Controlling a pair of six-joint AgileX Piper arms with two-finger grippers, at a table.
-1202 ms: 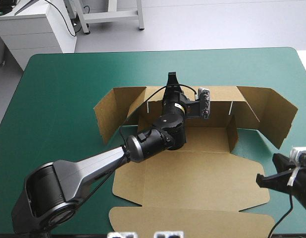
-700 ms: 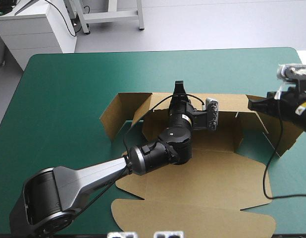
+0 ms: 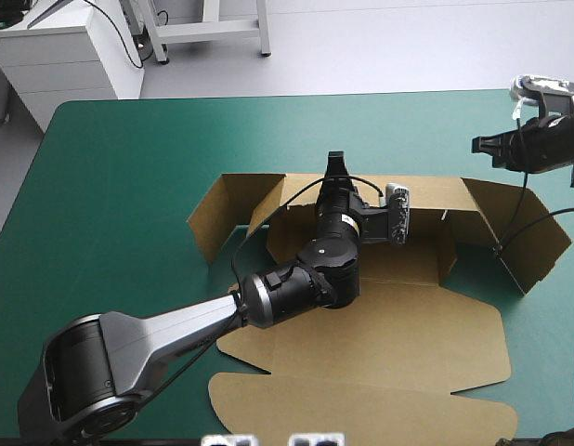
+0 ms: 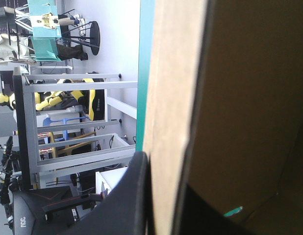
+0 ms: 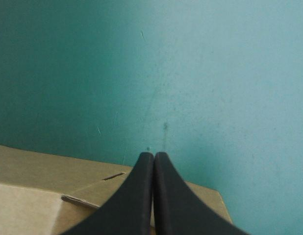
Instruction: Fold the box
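The brown box (image 3: 380, 325) lies mid-table with its rear wall raised and its lid panel flat toward the front edge. My left gripper (image 3: 335, 165) is at the top of that rear wall, shut on the box. In the left wrist view the board's edge (image 4: 166, 98) runs between the two black fingers (image 4: 134, 196). My right gripper (image 3: 476, 144) hovers beyond the box's far right flap (image 3: 533, 237), shut and holding nothing. In the right wrist view its fingers (image 5: 153, 155) meet in one arch over the teal-green cover (image 5: 190, 73), with a box flap (image 5: 38, 186) below them.
Bare teal-green cover (image 3: 110, 186) stretches left of the box and along the far edge. The box's left flaps (image 3: 217, 209) stand angled outward. The lid's front flap (image 3: 361, 413) reaches close to the table's front edge.
My right gripper has swung from the table's front right corner up to the far right, beyond the box's right flap. The left gripper and the rear wall shifted slightly right earlier, then held still.
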